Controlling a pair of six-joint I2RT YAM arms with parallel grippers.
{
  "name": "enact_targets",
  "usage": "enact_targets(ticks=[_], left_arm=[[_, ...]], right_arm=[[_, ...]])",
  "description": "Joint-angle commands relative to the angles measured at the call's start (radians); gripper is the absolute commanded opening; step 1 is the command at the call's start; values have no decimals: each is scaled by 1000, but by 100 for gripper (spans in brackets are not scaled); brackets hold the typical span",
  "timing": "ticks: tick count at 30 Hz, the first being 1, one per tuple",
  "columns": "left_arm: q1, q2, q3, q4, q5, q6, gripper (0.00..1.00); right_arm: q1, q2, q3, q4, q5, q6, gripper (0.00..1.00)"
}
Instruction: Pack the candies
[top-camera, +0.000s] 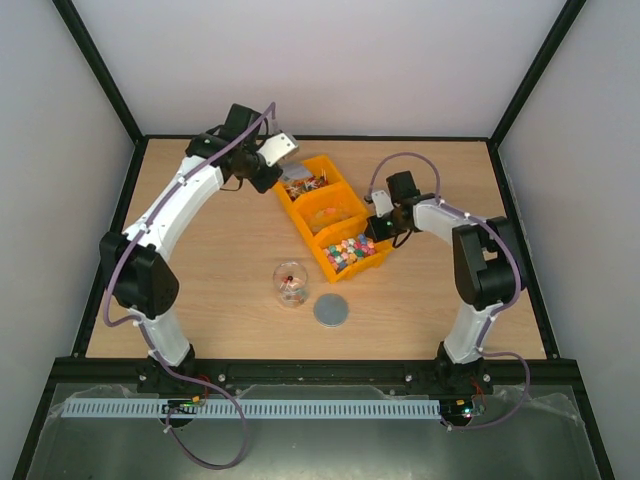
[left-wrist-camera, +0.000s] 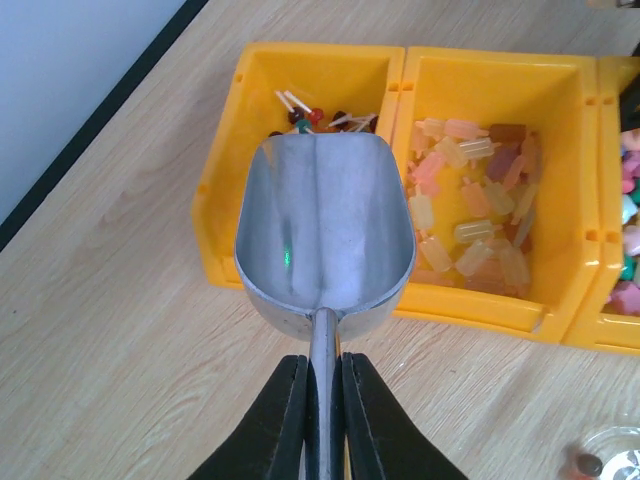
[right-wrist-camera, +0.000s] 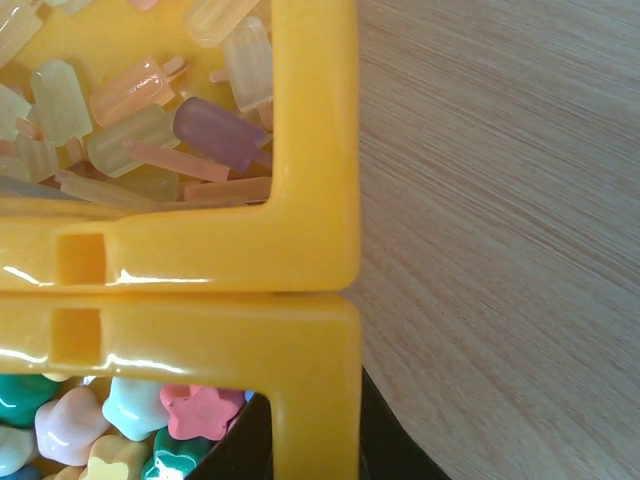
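Plainly, the candies (top-camera: 335, 222) lie sorted in the three yellow bins (top-camera: 372, 262), though no view shows them all clearly. From the left wrist, the left gripper (left-wrist-camera: 322, 420) is clamped narrowly on the handle of a silver scoop (left-wrist-camera: 325, 220). The scoop's empty bowl hovers over the end bin and hides most of the red, white and dark pieces (left-wrist-camera: 312, 114) there. The amber and pale stick-shaped pieces (left-wrist-camera: 470, 205) in the middle bin are in full view. The multicoloured pieces (left-wrist-camera: 630, 200) in the third bin are cut off at the frame's edge. The right gripper (top-camera: 383, 229) sits at the outer wall of that third bin. From its own wrist camera only dark slivers of its fingers (right-wrist-camera: 238, 450) show on either side of the yellow wall, so it appears pinched shut on that wall, the tips themselves being hidden under the rim. On the near side of the bins stands a clear jar (top-camera: 291, 283) holding a few pieces too small to tell apart. A grey disc (top-camera: 331, 310) lies just beside the jar.
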Motion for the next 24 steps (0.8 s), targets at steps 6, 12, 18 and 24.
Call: enact_targets(ticks=[6, 12, 18, 24], left_arm=[[8, -57, -40, 51, 84, -49, 2], [18, -63, -42, 51, 109, -51, 2], [25, -77, -51, 48, 126, -43, 2], [25, -103, -81, 19, 138, 38, 2]], right_arm=[[-121, 72, 36, -15, -434, 105, 1], [-136, 77, 2, 36, -563, 154, 1], [-140, 75, -41, 88, -600, 185, 1], [-123, 24, -54, 85, -383, 123, 1]])
